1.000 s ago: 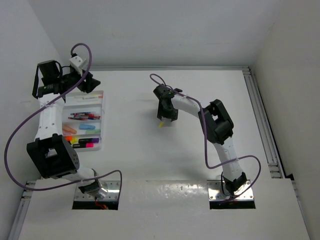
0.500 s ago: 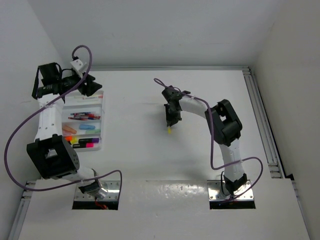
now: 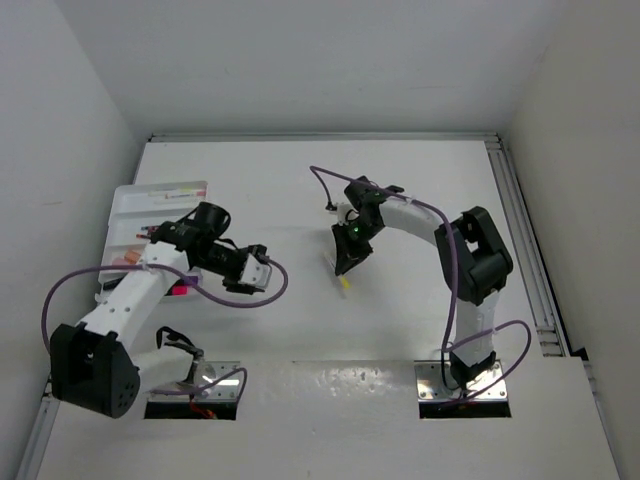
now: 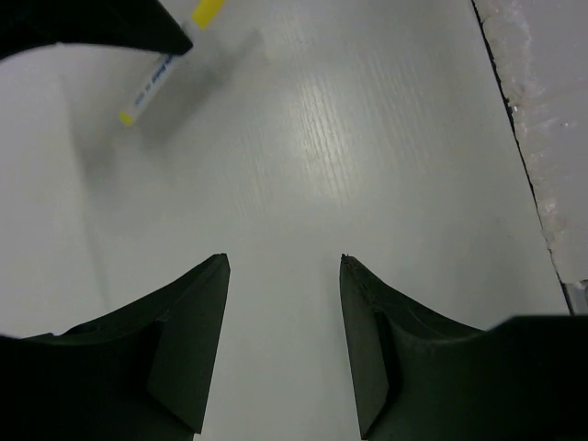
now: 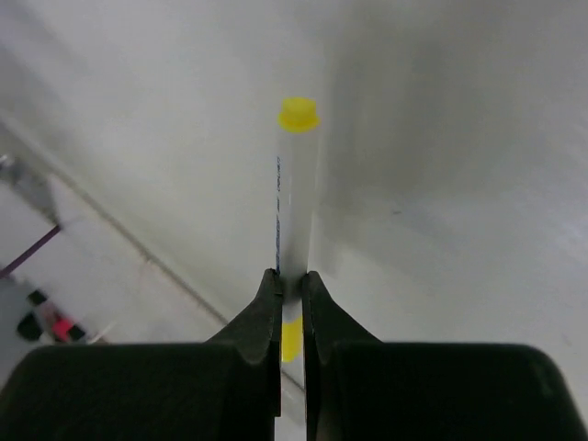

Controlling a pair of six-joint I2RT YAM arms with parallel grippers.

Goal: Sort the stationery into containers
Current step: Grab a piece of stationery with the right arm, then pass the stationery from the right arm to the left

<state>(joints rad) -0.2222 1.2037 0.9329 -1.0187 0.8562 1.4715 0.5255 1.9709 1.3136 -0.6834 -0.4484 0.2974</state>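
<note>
The right gripper (image 3: 350, 262) (image 5: 291, 285) is well to the right of the tray (image 3: 135, 200), near the middle of the table (image 3: 300, 180). It is clenched on a thin pen (image 3: 344, 281) (image 5: 297, 202) with a white barrel and yellow ends. In the right wrist view the two fingers pinch the barrel partway along. One yellow end sticks out ahead of the fingers and the other shows just behind them. The left wrist view shows the same pen (image 4: 161, 78) under a dark gripper tip, with its shadow on the table beside it, so it seems to hang clear of the surface.

The left gripper (image 3: 245, 270) (image 4: 283, 349) is just to the right of the tray's near end, between the tray and the held pen. It is released: its fingers stand apart with only bare table between them. The left arm lies across the tray's near half.

The tray sits at the far left of the table. A few markers (image 3: 176, 290), pink and red among them, show in its compartments beside the arm. Which compartment each one lies in cannot be told.
</note>
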